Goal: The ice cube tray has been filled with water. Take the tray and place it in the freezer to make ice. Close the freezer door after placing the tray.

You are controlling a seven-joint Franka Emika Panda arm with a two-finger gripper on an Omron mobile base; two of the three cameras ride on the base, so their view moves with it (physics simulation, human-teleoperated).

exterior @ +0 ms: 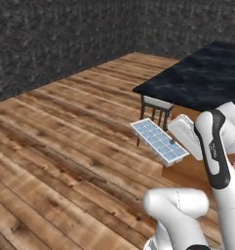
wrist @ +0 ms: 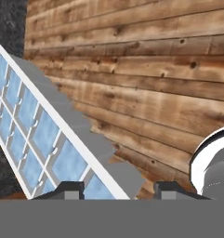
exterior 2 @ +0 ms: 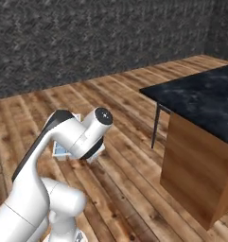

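Left base view gave us the ice cube tray (exterior: 159, 141) held aloft above the plank floor (exterior: 65, 146), its near end at the gripper (exterior: 176, 146) at about four o'clock from the tray's middle, the far end reaching toward ten o'clock. Pale blue water (exterior: 155, 139) filled its two-wide cells. A black-topped wooden island (exterior: 202, 78) stood at two o'clock, with a dark-legged stool (exterior: 155, 110) tucked under its edge. In the hand view we saw the tray (wrist: 43, 135) slanting from ten o'clock down between the two dark fingertips (wrist: 69, 188), the gripper (wrist: 118, 190) clenched on its end. In the right base view the arm (exterior 2: 63, 137) hid most of the tray (exterior 2: 61, 151).
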